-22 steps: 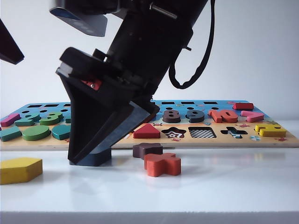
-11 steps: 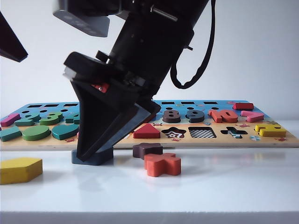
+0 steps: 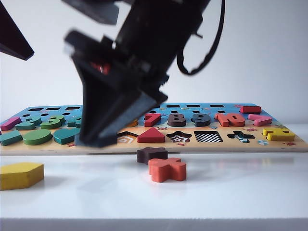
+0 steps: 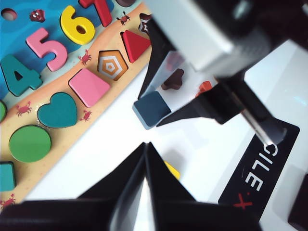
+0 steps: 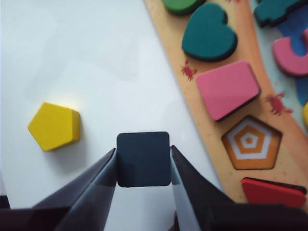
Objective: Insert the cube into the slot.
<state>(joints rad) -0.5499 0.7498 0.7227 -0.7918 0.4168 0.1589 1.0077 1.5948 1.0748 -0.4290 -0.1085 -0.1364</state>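
Observation:
The cube (image 5: 143,159), a flat navy square block, hangs just above the white table with my right gripper (image 5: 143,150) shut on its two sides. In the exterior view that gripper (image 3: 96,138) reaches across to the left half, its tips level with the puzzle board's (image 3: 288,144) front edge. The left wrist view shows the cube (image 4: 151,109) between those dark fingers too. The slot (image 3: 208,136), with a checkerboard bottom, lies in the board's front row, well to the right. My left gripper (image 4: 146,144) is shut on nothing and held high at the far left (image 3: 12,38).
A yellow pentagon block (image 3: 20,175) lies on the table at the left. A dark brown star block (image 3: 151,154) and a red block (image 3: 167,169) lie in front of the board's middle. The pentagon cut-out (image 5: 250,142) and pink trapezoid (image 5: 227,89) are near the cube.
My right gripper has closed on the cube and lifted it off the table. The left gripper has barely moved.

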